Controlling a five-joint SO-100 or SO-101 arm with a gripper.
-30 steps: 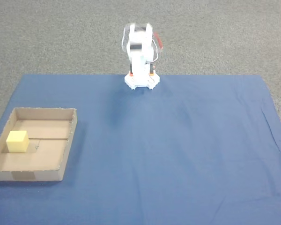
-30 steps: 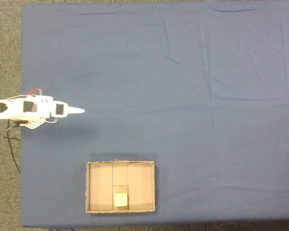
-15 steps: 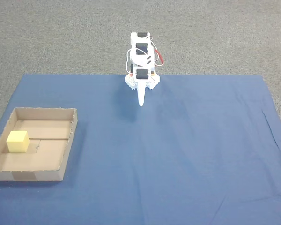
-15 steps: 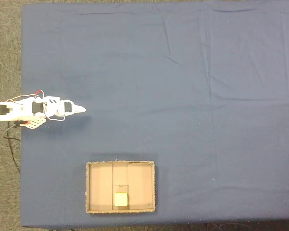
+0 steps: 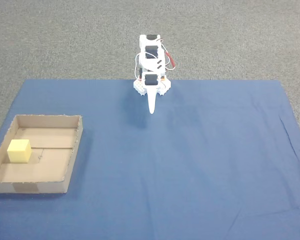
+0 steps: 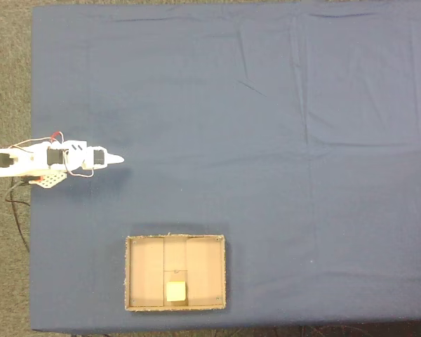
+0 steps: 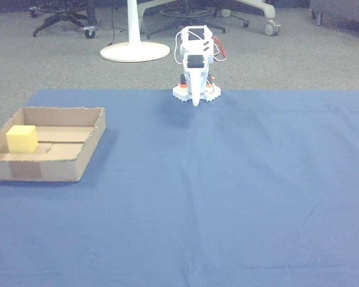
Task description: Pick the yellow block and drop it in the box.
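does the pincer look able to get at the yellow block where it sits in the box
Probably yes. The yellow block lies uncovered in the box, whose walls are low and whose top is open, and bare blue cloth lies between it and the pincer. Whether the arm stretches that far cannot be told.

Blue cloth (image 5: 190, 165) spread over a table top, 1 cardboard box (image 5: 72, 152) and white arm's base (image 5: 151, 88) resting on it.
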